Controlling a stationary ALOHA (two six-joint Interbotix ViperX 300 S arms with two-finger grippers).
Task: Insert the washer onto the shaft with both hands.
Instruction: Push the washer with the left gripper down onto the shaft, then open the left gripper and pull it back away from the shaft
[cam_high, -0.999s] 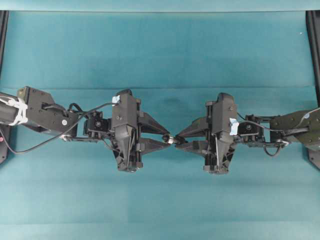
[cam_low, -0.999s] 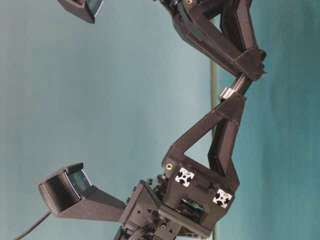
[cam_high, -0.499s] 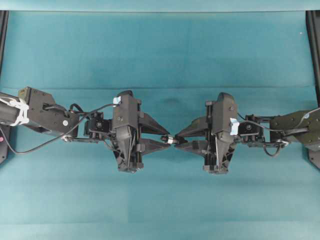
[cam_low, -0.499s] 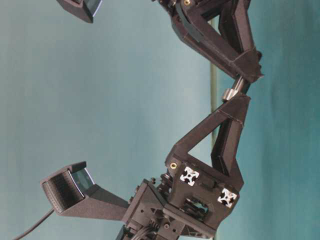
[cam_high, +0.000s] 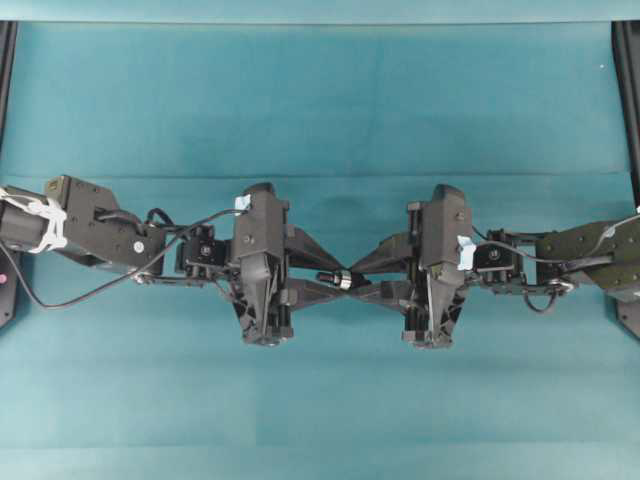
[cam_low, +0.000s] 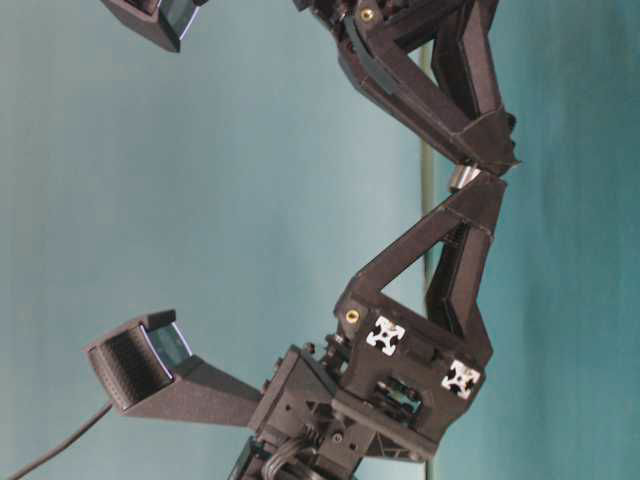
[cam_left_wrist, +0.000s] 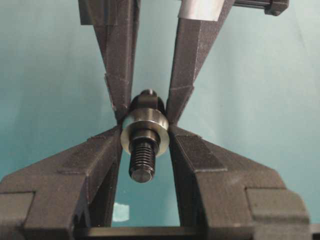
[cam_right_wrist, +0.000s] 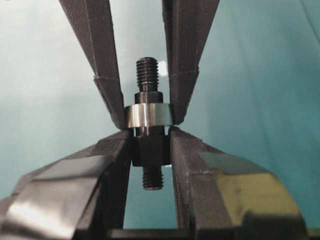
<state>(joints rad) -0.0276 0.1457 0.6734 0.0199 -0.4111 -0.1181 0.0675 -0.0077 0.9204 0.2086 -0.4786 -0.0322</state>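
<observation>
The grey washer (cam_left_wrist: 145, 131) sits on the dark shaft (cam_left_wrist: 142, 161), whose threaded end pokes through it toward the left wrist camera. My left gripper (cam_left_wrist: 145, 134) is shut on the washer's rim. My right gripper (cam_right_wrist: 150, 150) is shut on the shaft's thick collar (cam_right_wrist: 150, 152), with the washer (cam_right_wrist: 148, 115) just beyond it and the threaded tip (cam_right_wrist: 147, 72) past that. From overhead, the left gripper (cam_high: 338, 281) and right gripper (cam_high: 357, 282) meet tip to tip above mid-table, fingers interleaved around the washer (cam_high: 343, 280). In the table-level view the washer (cam_low: 462, 177) shows between the tips.
A teal cloth (cam_high: 320, 110) covers the table. Black frame rails stand at the left edge (cam_high: 7, 70) and right edge (cam_high: 629, 70). A small pale tape scrap (cam_left_wrist: 120, 211) is stuck on the body of each gripper.
The two grippers have closed the gap between them. The washer has slid along the shaft toward the collar, and the fingertips now overlap.
</observation>
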